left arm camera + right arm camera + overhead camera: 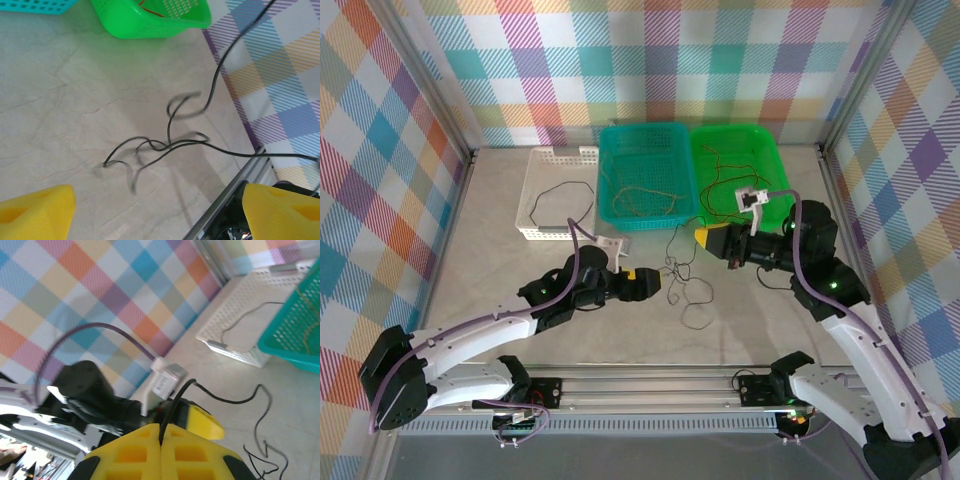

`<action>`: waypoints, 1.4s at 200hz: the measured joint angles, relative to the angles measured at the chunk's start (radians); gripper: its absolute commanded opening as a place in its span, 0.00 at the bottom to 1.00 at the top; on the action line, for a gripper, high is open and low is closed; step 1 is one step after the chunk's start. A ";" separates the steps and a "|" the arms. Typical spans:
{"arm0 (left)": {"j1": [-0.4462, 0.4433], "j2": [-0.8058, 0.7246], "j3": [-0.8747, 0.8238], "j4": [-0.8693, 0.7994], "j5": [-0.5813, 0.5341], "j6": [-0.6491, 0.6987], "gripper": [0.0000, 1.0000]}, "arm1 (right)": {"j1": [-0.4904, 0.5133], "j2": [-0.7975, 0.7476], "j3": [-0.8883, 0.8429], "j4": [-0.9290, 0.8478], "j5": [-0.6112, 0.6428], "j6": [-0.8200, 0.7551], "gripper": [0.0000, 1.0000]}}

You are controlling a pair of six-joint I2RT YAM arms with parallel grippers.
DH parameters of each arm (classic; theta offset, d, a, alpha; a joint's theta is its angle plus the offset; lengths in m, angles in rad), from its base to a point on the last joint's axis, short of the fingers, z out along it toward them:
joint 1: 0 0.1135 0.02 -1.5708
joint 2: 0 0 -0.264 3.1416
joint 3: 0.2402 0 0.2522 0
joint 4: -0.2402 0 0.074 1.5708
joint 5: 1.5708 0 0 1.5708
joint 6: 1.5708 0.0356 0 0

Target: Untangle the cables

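A teal basket [647,172], green basket [740,170] and white basket [558,190] sit across the upper middle. Below them, mid-frame, a black cable [682,285] lies tangled on the table [520,270], just ahead of the left gripper [157,205] and its wide-spread jaws. The right gripper [161,432] pinches one strand.

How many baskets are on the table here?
3, in a row at the back: white basket on the left, teal basket in the middle, green basket on the right. None looks hidden.
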 measured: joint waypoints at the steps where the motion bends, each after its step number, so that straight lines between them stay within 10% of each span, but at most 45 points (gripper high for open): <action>1: 0.000 0.000 -0.003 0.002 0.002 0.000 0.87 | 0.000 0.001 0.002 0.000 -0.001 0.000 0.00; 115: -0.001 -0.023 -0.063 0.156 0.037 -0.026 0.92 | 0.000 0.051 0.037 0.071 -0.225 0.111 0.00; 280: -0.079 0.106 -0.113 0.385 0.148 -0.082 0.93 | 0.000 0.077 0.138 0.015 -0.158 0.067 0.00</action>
